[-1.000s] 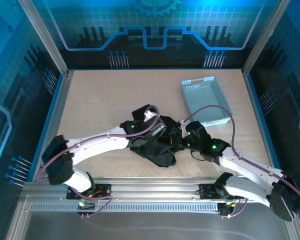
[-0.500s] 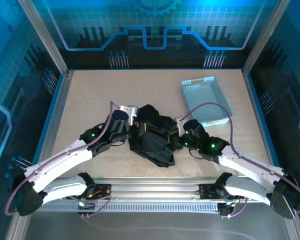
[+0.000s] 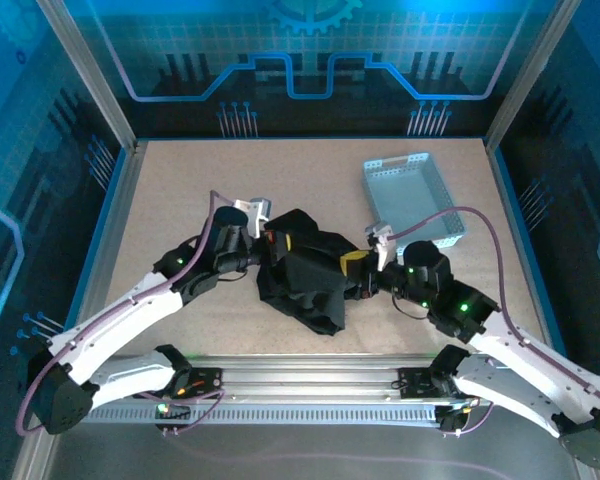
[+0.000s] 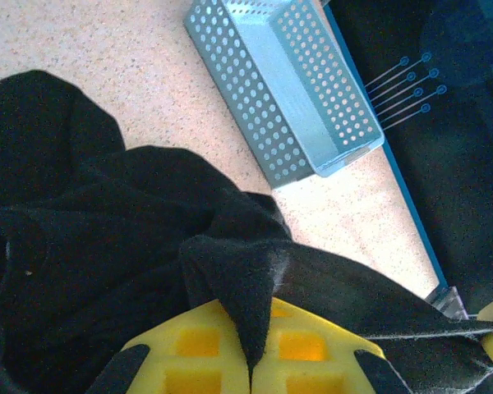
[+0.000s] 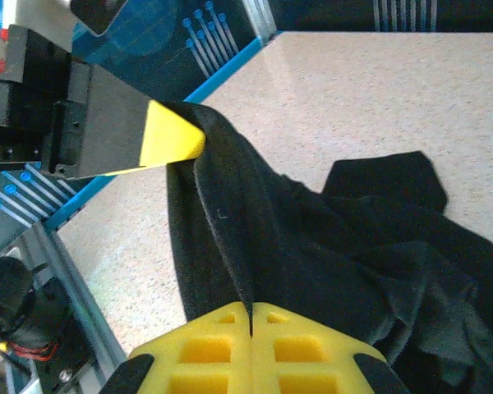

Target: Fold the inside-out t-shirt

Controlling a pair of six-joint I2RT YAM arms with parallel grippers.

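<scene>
Black fabric makes up the one t-shirt (image 3: 305, 285) you have here, bunched near the middle of the bench (image 3: 190, 190). It sits just to the near left of the one grey perforated tray (image 3: 412, 195) and does not touch it. You have two arms in play, both on the shirt. Your left end effector (image 3: 277, 244) is clenched on the shirt's far-left edge, and its wrist camera shows a ridge of cloth pinched between the yellow pads (image 4: 189, 353). Your right end effector (image 3: 354, 264) is clenched on the shirt's right edge, with a fold running up from between its pads (image 5: 205, 349) toward the other arm's yellow fingertip. Compared with a second ago, your left arm has swung out, so its elbow now sits low on the left rather than close to its base, and its end effector grips further left. Your right wrist has risen. The shirt is now held higher between the two grips. The tray has stayed put.
</scene>
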